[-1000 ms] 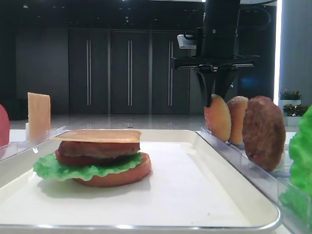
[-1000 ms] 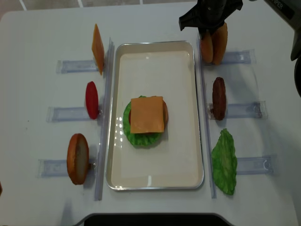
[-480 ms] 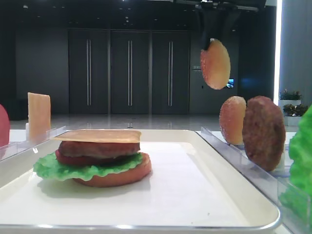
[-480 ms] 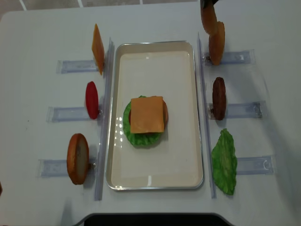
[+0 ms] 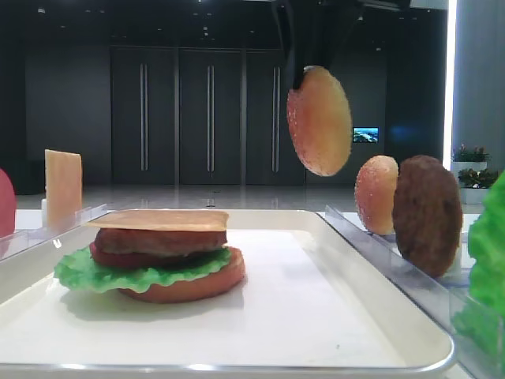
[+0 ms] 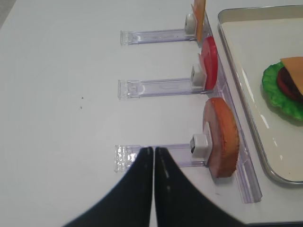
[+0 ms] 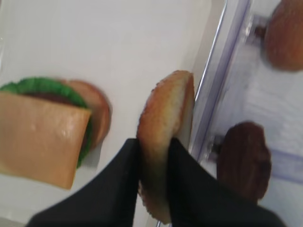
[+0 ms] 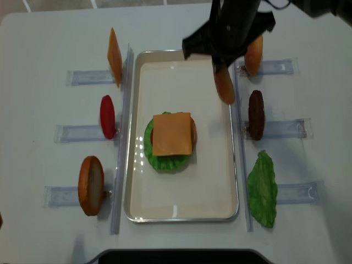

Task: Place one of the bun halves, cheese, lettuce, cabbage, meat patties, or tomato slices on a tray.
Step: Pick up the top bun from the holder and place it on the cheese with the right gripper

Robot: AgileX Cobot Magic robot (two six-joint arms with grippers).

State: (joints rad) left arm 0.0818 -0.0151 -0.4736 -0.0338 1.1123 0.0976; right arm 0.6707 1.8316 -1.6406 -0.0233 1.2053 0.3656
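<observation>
My right gripper (image 7: 154, 161) is shut on a sesame-speckled bun half (image 7: 165, 118), held on edge by its rim. The bun half (image 8: 224, 87) hangs in the air over the right rim of the cream tray (image 8: 181, 217), high above the tray floor (image 5: 316, 316). On the tray lies a stack: a flat bun, ruffled lettuce (image 5: 102, 272), a patty and a cheese slice (image 8: 172, 133) on top. My left gripper (image 6: 154, 150) is shut and empty, high over the table left of a standing bun half (image 6: 221, 137).
Clear plastic racks flank the tray. On the right stand another bun half (image 8: 253, 55), a meat patty (image 8: 256, 114) and a lettuce leaf (image 8: 262, 188). On the left stand a cheese slice (image 8: 114, 56), a tomato slice (image 8: 108, 116) and a bun half (image 8: 91, 185).
My right gripper closed on the bun half in the right rack, lifted it out and carried it toward the tray. The left gripper has not moved.
</observation>
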